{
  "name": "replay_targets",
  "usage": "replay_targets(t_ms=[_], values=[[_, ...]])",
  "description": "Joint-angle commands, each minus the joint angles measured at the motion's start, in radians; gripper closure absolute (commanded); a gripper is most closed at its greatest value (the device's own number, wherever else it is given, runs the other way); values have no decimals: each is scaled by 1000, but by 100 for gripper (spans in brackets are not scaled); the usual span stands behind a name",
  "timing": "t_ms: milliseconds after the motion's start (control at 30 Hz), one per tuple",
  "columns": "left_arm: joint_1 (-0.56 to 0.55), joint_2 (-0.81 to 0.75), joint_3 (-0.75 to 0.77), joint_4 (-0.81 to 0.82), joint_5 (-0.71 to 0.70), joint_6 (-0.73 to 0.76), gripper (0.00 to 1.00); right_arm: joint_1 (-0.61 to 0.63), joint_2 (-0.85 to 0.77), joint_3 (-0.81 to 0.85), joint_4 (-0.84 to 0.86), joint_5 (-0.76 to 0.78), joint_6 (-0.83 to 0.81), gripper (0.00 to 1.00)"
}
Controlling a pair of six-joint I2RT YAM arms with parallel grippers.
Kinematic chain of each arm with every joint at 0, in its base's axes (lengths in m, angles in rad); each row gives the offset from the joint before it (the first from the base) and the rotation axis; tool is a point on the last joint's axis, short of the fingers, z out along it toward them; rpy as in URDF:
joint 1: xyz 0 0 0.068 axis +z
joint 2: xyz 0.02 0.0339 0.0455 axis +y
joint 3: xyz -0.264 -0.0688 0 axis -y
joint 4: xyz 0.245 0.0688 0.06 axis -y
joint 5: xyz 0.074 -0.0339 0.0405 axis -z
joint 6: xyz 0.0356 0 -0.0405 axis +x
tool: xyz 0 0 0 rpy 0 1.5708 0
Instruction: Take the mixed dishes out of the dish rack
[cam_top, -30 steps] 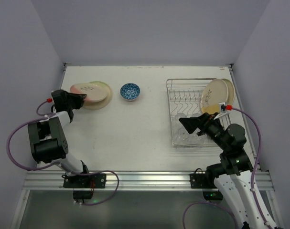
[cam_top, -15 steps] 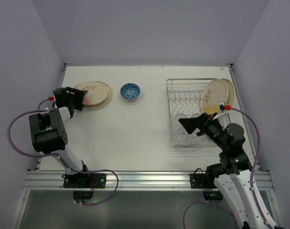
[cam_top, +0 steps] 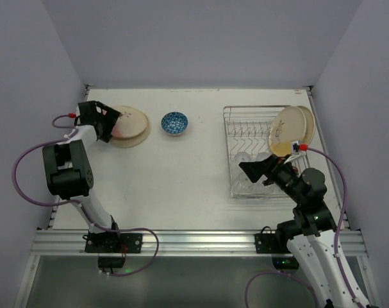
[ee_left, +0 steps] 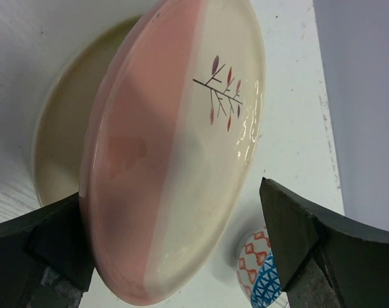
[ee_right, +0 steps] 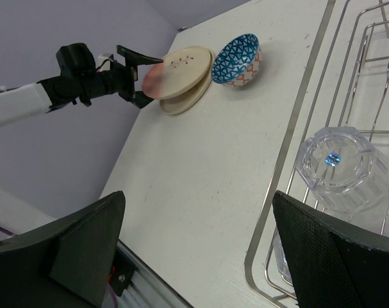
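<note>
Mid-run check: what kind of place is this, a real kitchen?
Probably a lab test cell, not a kitchen: bare walls box in a plain white table, with an aluminium mounting rail along its near edge.

A glossy glaze is seen on the plate. The dish rack is made of bright metal wire.

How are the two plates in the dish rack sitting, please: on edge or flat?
On edge: the cream plates lean upright at the far right of the dish rack, one behind the other.
</note>
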Motion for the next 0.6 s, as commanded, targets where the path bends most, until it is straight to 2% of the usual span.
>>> replay_targets(t_ms=[0, 267, 367, 567], values=[[-30, 23, 91, -107, -79, 66, 0, 2, -13, -8, 14, 6, -4, 1], [-65, 77, 152, -209, -107, 99, 0, 2, -25, -12, 12, 4, -3, 1], [-87, 103, 224, -328, -170, 138, 0, 2, -25, -17, 12, 4, -3, 1], [-110, 118, 315, -446, -288, 181, 0, 2, -30, -23, 12, 3, 1, 1]])
